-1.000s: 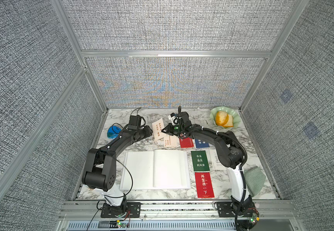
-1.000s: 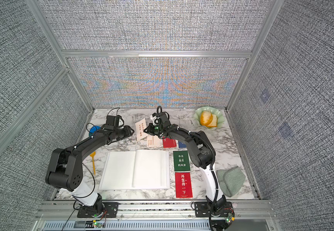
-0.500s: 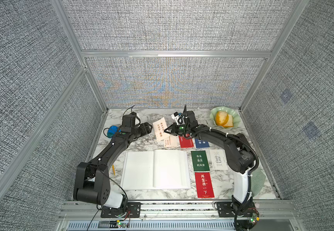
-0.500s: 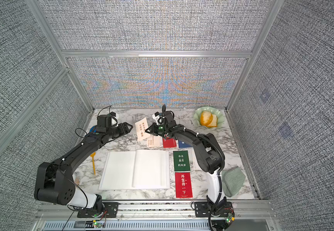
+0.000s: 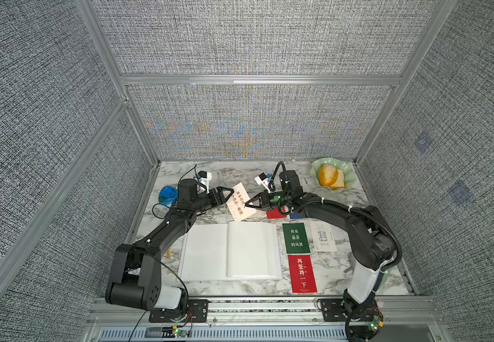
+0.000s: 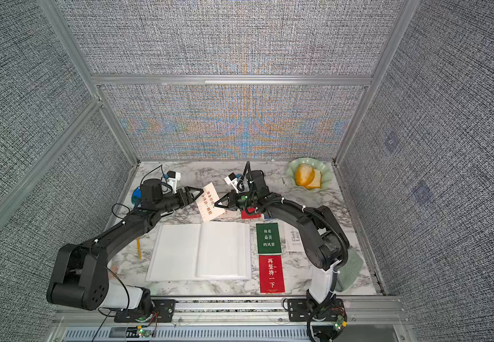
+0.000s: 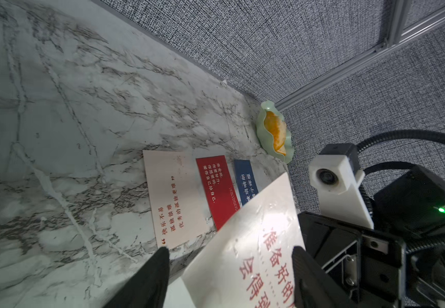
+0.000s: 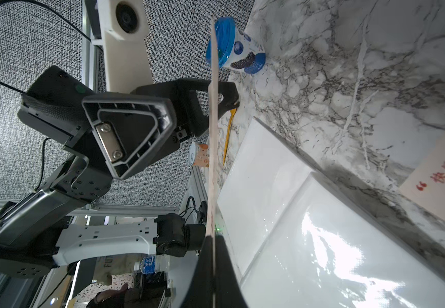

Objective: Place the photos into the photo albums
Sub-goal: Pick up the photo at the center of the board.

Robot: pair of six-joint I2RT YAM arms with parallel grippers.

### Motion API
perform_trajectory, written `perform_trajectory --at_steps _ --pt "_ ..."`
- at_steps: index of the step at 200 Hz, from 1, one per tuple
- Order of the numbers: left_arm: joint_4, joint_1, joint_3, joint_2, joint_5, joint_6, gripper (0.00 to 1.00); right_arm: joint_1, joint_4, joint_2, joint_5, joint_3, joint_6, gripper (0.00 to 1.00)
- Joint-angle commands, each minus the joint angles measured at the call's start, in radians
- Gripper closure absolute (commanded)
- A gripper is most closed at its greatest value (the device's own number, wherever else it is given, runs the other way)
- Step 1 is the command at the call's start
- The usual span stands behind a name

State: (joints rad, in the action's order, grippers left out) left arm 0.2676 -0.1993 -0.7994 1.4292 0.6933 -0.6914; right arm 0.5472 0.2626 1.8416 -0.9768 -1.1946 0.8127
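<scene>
Now the album [image 5: 231, 251] lies open on the table [image 5: 328, 266]; above its far edge the right hand [image 5: 247, 204] pinches the card [image 5: 239, 207] aloft, and the left hand [image 5: 230, 194], jaws apart, has moved in and straddles its other edge.

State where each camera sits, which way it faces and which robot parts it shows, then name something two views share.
Top views: high at the front, looking down at the marble table, open album and green card; left arm and right arm show.
Left wrist: on the left arm, looking past its open fingers towards the green dish; right wrist camera shows.
Right wrist: on the right arm, looking past its shut fingers towards the blue-lidded cup; left arm shows.
Shared: both wrist views show the held cream card.
</scene>
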Motion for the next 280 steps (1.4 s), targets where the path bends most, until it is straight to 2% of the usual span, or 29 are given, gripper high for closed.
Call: perform_trajectory --at_steps 1,18,33,66,97,142,157,185,232,254,280 --pt "0.103 0.003 0.019 -0.009 0.073 -0.028 0.40 -0.003 0.099 -0.010 -0.062 0.029 0.053 1.00" --pt "0.108 0.002 0.029 -0.009 0.084 -0.031 0.48 -0.006 0.115 -0.016 -0.075 0.048 0.061 1.00" --pt "0.104 0.003 0.030 -0.001 0.101 -0.027 0.51 -0.010 0.135 -0.022 -0.093 0.065 0.072 1.00" --pt "0.091 0.003 0.016 0.027 0.151 -0.010 0.51 -0.021 0.160 -0.036 -0.131 0.095 0.089 1.00" --pt "0.043 0.003 -0.034 0.083 0.248 0.025 0.51 -0.026 0.206 -0.039 -0.180 0.123 0.111 1.00" --pt "0.009 0.002 -0.069 0.117 0.321 0.048 0.66 -0.041 0.256 -0.054 -0.214 0.184 0.114 1.00" --pt "-0.015 0.003 -0.078 0.122 0.328 0.065 0.69 -0.045 0.264 -0.060 -0.221 0.197 0.113 1.00" --pt "-0.008 0.000 -0.087 0.136 0.372 0.061 0.68 -0.055 0.254 -0.055 -0.226 0.200 0.100 1.00" --pt "-0.078 -0.014 -0.116 0.155 0.393 0.104 0.59 -0.055 0.301 -0.033 -0.237 0.191 0.129 1.00" --pt "-0.137 -0.031 -0.141 0.174 0.385 0.145 0.60 -0.055 0.329 -0.025 -0.237 0.184 0.148 1.00" --pt "-0.138 -0.032 -0.139 0.177 0.377 0.143 0.68 -0.055 0.331 -0.016 -0.239 0.174 0.152 1.00"
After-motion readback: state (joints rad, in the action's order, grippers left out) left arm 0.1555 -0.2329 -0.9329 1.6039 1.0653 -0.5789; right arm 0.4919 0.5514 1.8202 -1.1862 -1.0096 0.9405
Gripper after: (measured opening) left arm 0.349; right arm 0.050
